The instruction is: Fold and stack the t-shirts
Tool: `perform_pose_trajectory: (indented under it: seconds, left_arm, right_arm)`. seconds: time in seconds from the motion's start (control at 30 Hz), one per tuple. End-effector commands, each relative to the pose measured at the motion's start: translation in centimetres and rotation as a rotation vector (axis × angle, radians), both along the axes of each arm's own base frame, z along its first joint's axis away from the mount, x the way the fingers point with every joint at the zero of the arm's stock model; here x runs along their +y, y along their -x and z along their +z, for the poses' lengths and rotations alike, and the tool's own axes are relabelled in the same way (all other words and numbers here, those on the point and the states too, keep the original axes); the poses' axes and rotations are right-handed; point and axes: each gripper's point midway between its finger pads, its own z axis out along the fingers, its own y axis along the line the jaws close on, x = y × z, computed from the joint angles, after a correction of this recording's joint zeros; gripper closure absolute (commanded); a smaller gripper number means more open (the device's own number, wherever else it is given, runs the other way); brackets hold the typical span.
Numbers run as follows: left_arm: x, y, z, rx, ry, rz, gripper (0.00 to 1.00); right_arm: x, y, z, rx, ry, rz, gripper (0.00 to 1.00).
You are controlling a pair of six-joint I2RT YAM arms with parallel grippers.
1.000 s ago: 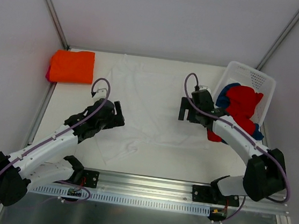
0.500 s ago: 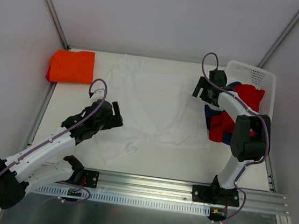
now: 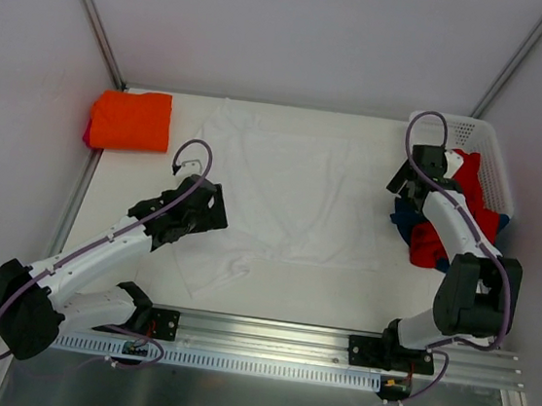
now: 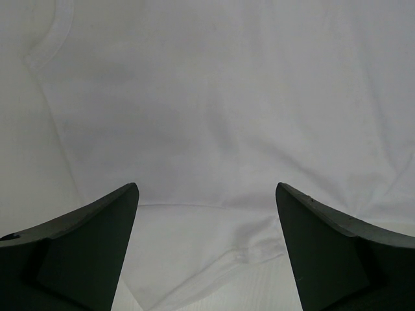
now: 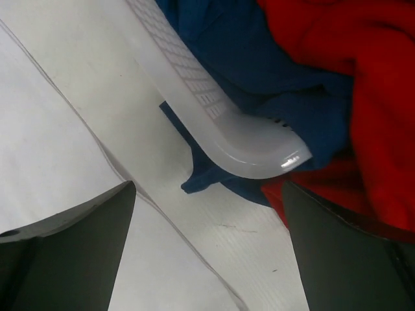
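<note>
A white t-shirt (image 3: 294,176) lies spread across the middle of the table, its near left corner rumpled. A folded bright orange t-shirt (image 3: 131,118) sits at the far left corner. Red (image 3: 430,249) and blue (image 3: 404,218) t-shirts spill from the basket at the right. My left gripper (image 3: 220,207) hovers open over the white shirt's left part (image 4: 214,97), with nothing between its fingers (image 4: 207,188). My right gripper (image 3: 405,186) stands open and empty (image 5: 207,184) beside the basket rim (image 5: 227,123), above bare table, with blue cloth (image 5: 259,58) and red cloth (image 5: 363,78) just beyond.
The white perforated basket (image 3: 484,139) stands at the far right corner against the right wall. Metal frame posts rise at both back corners. A rail with the arm bases runs along the near edge. The white shirt's edge (image 5: 52,162) lies left of the right gripper.
My right arm has swung right and back from over the white shirt to the basket, which has shifted toward the right wall. The left gripper has stayed in place, still open.
</note>
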Motion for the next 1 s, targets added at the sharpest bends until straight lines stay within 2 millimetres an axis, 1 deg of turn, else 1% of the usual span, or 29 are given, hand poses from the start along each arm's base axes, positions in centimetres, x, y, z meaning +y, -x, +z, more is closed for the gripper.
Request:
perform_pose_trajectory:
  seconds: [0.0,0.03,0.07,0.1,0.13,0.17,0.2,0.23,0.27,0.3,0.33,0.37,0.4,0.43,0.47,0.5,0.53,0.57,0.6,0.63,0.67,0.7,0.73,0.83,0.87,0.93,0.97]
  left_arm:
    - [-0.1,-0.7,1.9,-0.052,-0.009,-0.012,0.12]
    - [0.0,-0.7,2.5,-0.073,-0.004,-0.014,0.12]
    - [0.1,-0.6,2.8,-0.085,-0.002,-0.016,0.12]
    - [0.2,-0.5,3.2,-0.096,0.006,-0.019,0.12]
    - [0.3,-0.2,3.7,-0.114,0.024,-0.021,0.12]
    - [0.2,0.2,4.0,-0.117,0.043,-0.03,0.12]
    - [0.3,0.5,3.9,-0.114,0.054,-0.032,0.12]
    - [0.3,1.1,3.9,-0.112,0.083,-0.021,0.13]
    - [0.6,1.7,3.3,-0.082,0.084,-0.014,0.14]
    - [0.5,2.4,2.8,-0.051,0.095,-0.019,0.15]
    - [0.6,3.1,1.9,-0.008,0.104,0.003,0.19]
    - [1.0,4.1,0.8,0.047,0.093,0.01,0.21]
    - [0.7,4.9,0.1,0.084,0.105,0.0,0.21]
    - [0.9,5.9,-1.3,0.13,0.109,0.02,0.23]
    - [1.0,6.9,-2.1,0.169,0.107,0.022,0.23]
    - [1.1,7.9,-3.0,0.206,0.125,0.038,0.24]
    - [1.3,8.5,-3.5,0.227,0.125,0.05,0.25]
    - [1.6,9.2,-3.9,0.246,0.123,0.067,0.26]
    - [2.3,10.7,-4.7,0.304,0.098,0.102,0.26]
    - [3.1,11.2,-5.0,0.316,0.064,0.131,0.27]
    - [3.9,11.9,-5.5,0.344,0.025,0.165,0.27]
    - [5.0,13.2,-5.9,0.386,-0.028,0.204,0.26]
    - [5.8,13.4,-6.1,0.377,-0.069,0.228,0.26]
    - [5.7,14.3,-6.7,0.382,-0.082,0.257,0.23]
    - [5.9,14.7,-7.3,0.395,-0.084,0.293,0.22]
    - [5.6,15.1,-7.7,0.402,-0.076,0.301,0.22]
    - [5.5,15.3,-8.0,0.401,-0.056,0.334,0.22]
  right_arm:
    - [-0.1,0.6,3.5,-0.065,0.016,-0.012,0.01]
    - [0.6,0.7,4.2,-0.082,0.011,0.013,0.01]
    - [2.0,0.6,5.3,-0.105,0.012,0.058,0.0]
    - [2.6,0.9,6.9,-0.144,0.022,0.076,0.01]
    - [3.3,1.3,7.6,-0.147,0.035,0.104,0.01]
    - [5.0,1.6,8.7,-0.166,0.046,0.149,0.01]
    - [5.8,2.2,9.0,-0.166,0.049,0.173,0.0]
    - [6.5,3.2,9.6,-0.172,0.039,0.192,0.01]
    - [8.3,4.1,9.7,-0.175,0.025,0.242,0.0]
    - [8.9,5.4,8.6,-0.142,0.017,0.264,0.01]
    - [9.6,6.6,8.9,-0.172,-0.017,0.266,0.01]
    - [10.6,7.7,8.5,-0.17,-0.024,0.292,0.01]
    - [10.7,8.7,7.9,-0.164,-0.036,0.291,0.01]
    - [10.4,10.6,6.6,-0.136,-0.039,0.293,0.01]
    - [10.8,11.7,6.1,-0.132,-0.058,0.293,0.01]
    - [10.4,13.2,5.0,-0.109,-0.057,0.294,0.01]
    - [10.8,14.0,4.5,-0.105,-0.064,0.301,0.01]
    - [10.6,14.7,4.0,-0.091,-0.06,0.299,0.01]
    - [10.3,15.6,3.5,-0.065,-0.048,0.302,0.01]
    - [10.3,16.3,2.9,-0.051,-0.037,0.313,0.01]
    - [10.0,16.8,2.6,-0.041,-0.031,0.296,0.01]
    - [9.7,17.3,2.2,-0.021,-0.021,0.294,0.01]
    - [9.6,17.8,1.5,-0.005,-0.013,0.299,0.01]
    - [9.4,18.2,0.6,-0.005,-0.023,0.291,0.0]
    - [9.5,18.2,0.5,-0.007,-0.028,0.291,0.0]
    - [9.4,18.2,0.5,-0.004,-0.022,0.288,0.0]
    - [9.3,18.2,0.3,0.006,-0.011,0.288,0.0]
